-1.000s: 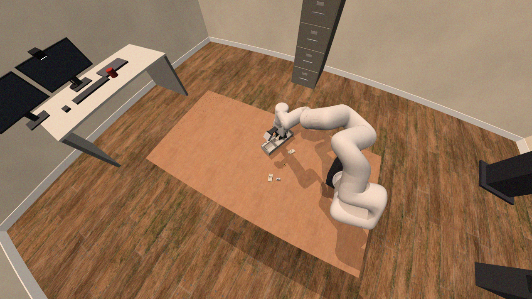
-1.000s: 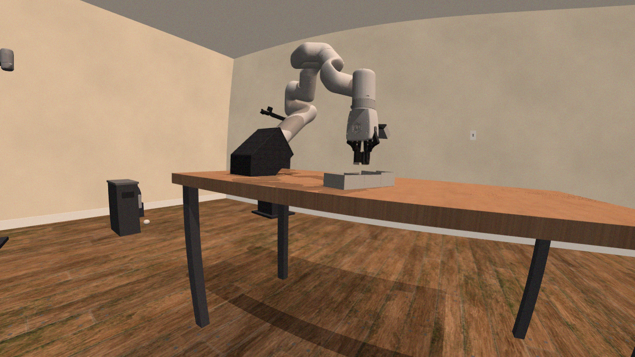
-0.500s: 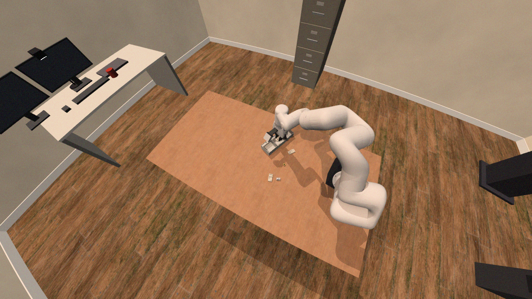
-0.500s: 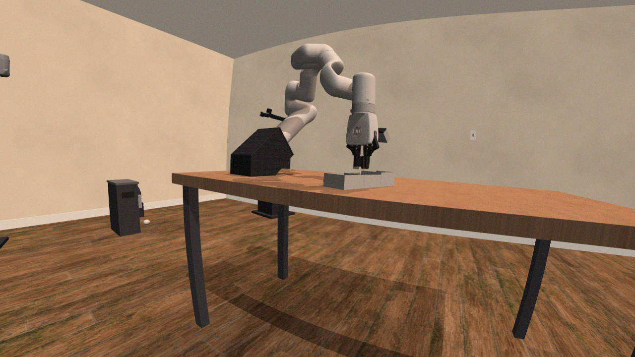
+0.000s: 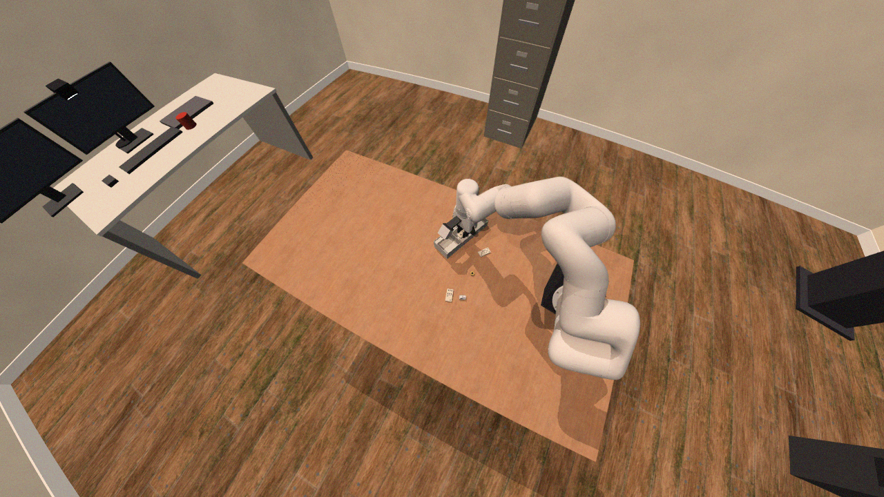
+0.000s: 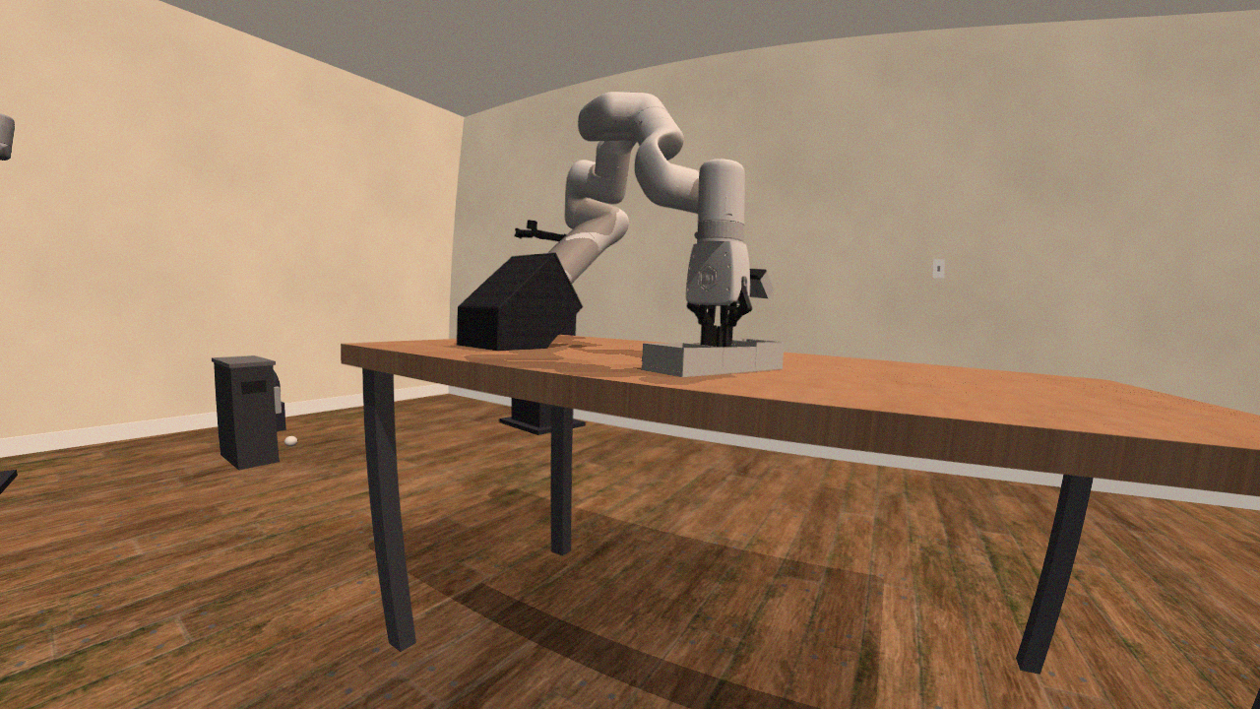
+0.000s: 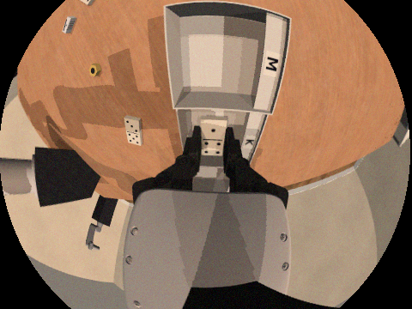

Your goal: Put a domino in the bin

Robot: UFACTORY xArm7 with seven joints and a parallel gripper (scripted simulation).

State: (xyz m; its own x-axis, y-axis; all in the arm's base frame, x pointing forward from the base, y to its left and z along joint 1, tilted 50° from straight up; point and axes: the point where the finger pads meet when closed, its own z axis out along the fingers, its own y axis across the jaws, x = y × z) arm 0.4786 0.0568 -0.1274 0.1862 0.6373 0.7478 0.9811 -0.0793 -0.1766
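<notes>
My gripper (image 7: 213, 136) is shut on a cream domino (image 7: 212, 139) with black pips. It holds the domino low inside the grey bin marked K (image 7: 250, 142), whose label shows just right of the fingers. The bin marked M (image 7: 226, 57) adjoins it on the far side and looks empty. In the exterior view the fingers (image 6: 721, 335) reach down to the rim of the joined bins (image 6: 712, 356). From above the gripper (image 5: 460, 233) covers the near bin.
A small yellow ring (image 7: 94, 69) and a small grey piece (image 7: 68, 24) lie on the table left of the bins. A dark house-shaped block (image 6: 518, 302) stands at the table's far corner by the arm's base.
</notes>
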